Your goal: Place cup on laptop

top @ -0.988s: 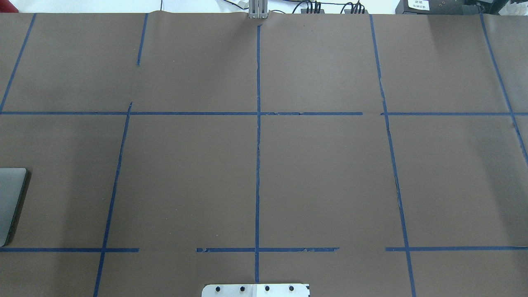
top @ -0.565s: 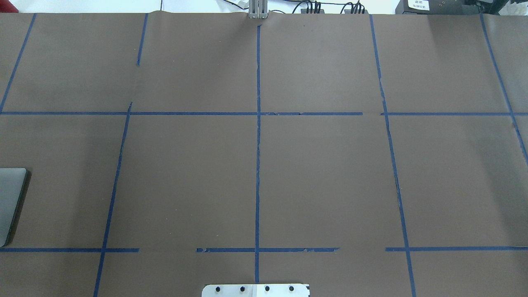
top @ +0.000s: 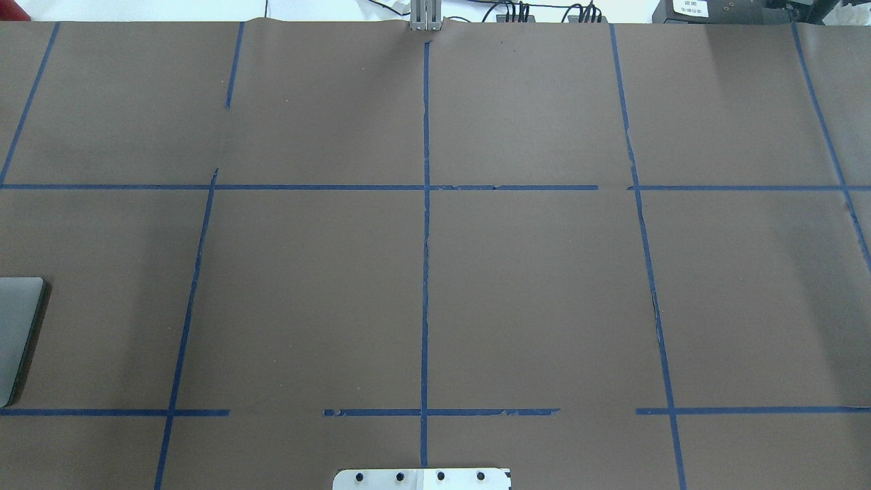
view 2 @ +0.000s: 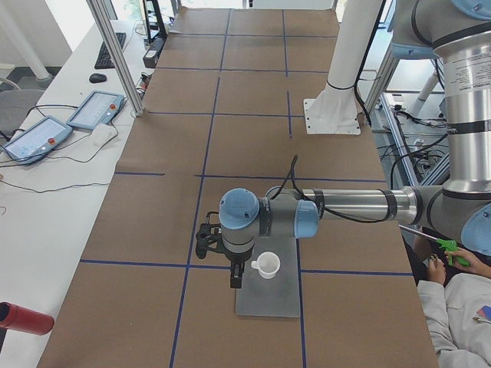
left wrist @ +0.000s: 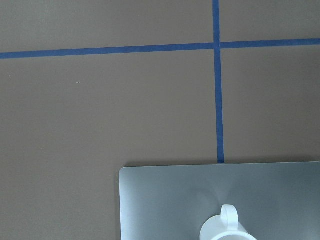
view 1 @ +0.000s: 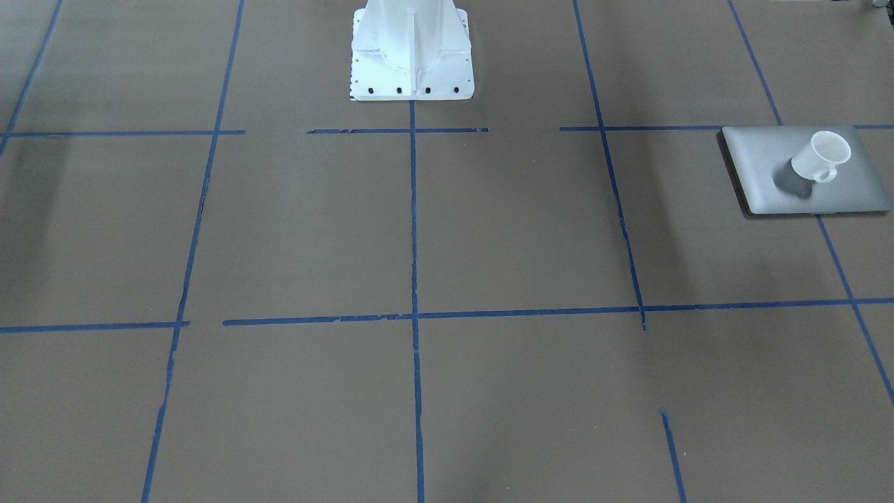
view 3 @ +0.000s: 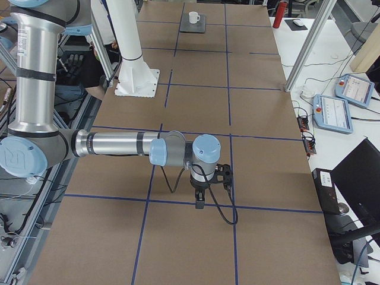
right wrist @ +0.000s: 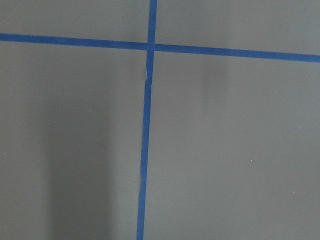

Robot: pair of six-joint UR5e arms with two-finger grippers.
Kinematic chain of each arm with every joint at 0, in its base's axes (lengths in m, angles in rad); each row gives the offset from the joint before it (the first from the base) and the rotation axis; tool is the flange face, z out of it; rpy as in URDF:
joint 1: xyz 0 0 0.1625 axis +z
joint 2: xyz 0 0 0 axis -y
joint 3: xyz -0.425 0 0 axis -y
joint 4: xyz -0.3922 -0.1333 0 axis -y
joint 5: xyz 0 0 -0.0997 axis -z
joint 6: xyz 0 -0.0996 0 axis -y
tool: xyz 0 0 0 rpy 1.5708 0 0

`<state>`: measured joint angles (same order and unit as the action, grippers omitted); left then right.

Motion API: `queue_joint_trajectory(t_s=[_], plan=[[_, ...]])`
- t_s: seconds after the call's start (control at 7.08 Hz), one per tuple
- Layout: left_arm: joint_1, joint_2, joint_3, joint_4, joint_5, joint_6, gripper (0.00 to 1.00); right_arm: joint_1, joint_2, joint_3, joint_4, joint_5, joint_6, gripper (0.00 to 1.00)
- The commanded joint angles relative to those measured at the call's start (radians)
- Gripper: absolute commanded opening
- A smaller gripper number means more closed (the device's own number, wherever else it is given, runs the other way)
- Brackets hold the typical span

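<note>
Looking across a brown-papered counter (view 1: 489, 230) gridded in blue tape. Finding the cup (view 1: 821, 157) standing upright on the laptop (view 1: 761, 181), near its middle, handle pointing at the laptop's long edge farther from the robot. Judging the placing done and a clean retreat as the step in hand: lifting the left tool (view 2: 236, 276) straight up, avoiding any sideways sweep into that handle. Seeing this tool hanging well above the cup, at the same laptop edge. Failing to tell its opening, likewise for the right tool (view 3: 200, 200), well apart from the laptop.

Left arm (view 2: 353, 205) bent at the elbow, right arm (view 3: 113, 144) bent at the elbow
</note>
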<state>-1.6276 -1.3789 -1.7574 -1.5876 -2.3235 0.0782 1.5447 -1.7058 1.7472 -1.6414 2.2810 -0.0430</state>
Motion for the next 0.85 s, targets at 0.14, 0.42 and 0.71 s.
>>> queue_joint_trajectory(t_s=[0.14,0.42,0.71], plan=[[0.002,-0.002,-0.008,-0.003,-0.001,0.0,1.0,0.0,0.0,0.0,0.0,-0.001,0.0,1.0],[0.002,-0.002,-0.02,-0.002,-0.001,0.0,1.0,0.0,0.0,0.0,0.0,0.0,0.0,1.0],[0.002,-0.002,-0.02,0.0,0.001,0.0,1.0,0.0,0.0,0.0,0.0,0.0,0.0,1.0]])
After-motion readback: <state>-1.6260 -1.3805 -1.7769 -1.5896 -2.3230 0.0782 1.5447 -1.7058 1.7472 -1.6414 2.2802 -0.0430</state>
